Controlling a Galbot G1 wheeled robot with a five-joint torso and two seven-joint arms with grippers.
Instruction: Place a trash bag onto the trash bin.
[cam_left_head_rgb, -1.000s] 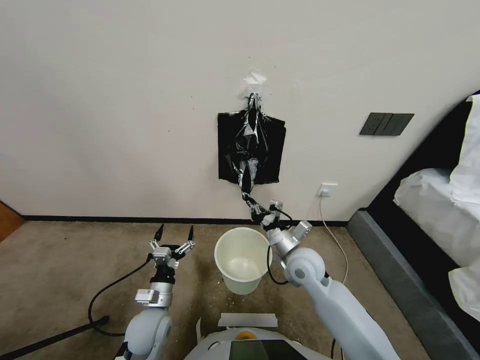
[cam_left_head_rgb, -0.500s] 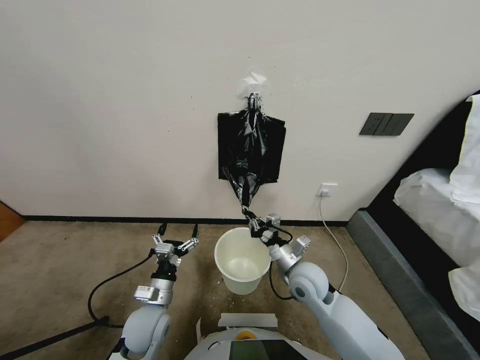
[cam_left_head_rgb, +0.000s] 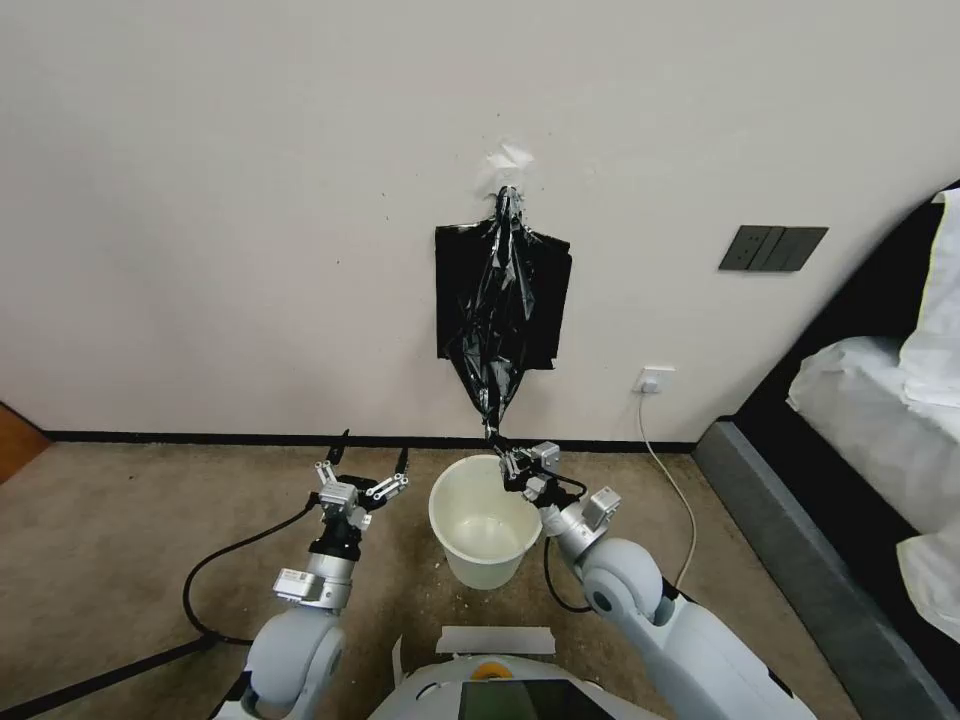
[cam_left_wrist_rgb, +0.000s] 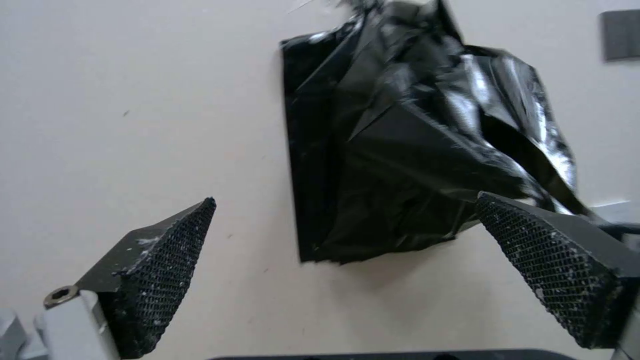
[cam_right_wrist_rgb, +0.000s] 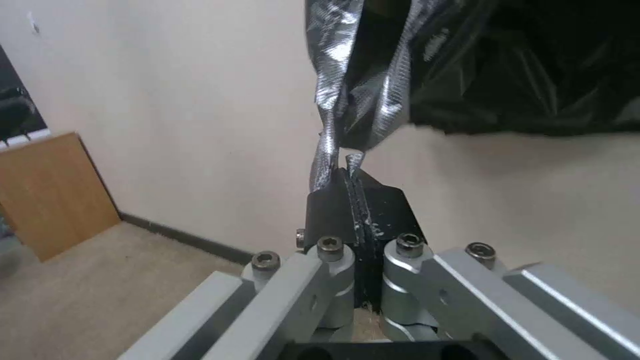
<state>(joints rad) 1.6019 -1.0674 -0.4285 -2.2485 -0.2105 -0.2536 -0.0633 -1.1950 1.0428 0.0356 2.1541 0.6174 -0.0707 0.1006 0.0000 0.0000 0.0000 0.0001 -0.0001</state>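
1. Hovering low on the left, just beside the trash bin (cam_left_head_rgb: 486, 520), the left gripper (cam_left_head_rgb: 362, 472) is held with its claw spread wide and nothing between the mesh-faced fingertips (cam_left_wrist_rgb: 163, 260); it points up toward the wall.
2. At the scene's middle, the cream bin is seen standing upright on the carpet (cam_left_head_rgb: 120, 530), near the wall, its mouth bare and no liner fitted yet.
3. Above the bin, the flat stack of bags (cam_left_head_rgb: 450, 300) is seen hanging against the wall from a hook, and from its front the trash bag (cam_left_head_rgb: 497, 340) is drawn down into a taut, twisted cone.
4. At the bin's far right rim, the right gripper (cam_left_head_rgb: 508, 462) is clamped narrow on the bag's lowest tip, with the film pinched flat between the pads (cam_right_wrist_rgb: 337, 210).
5. The bag is judged light, limp and slippery: thin glossy film that will crumple, cling and possibly tear at the hook if tugged hard.
6. A second hold at the bag's open edge is judged necessary, so that the mouth can be spread and stretched over the rim.
7. On the right, a bed (cam_left_head_rgb: 880, 420) is seen well apart from the work.
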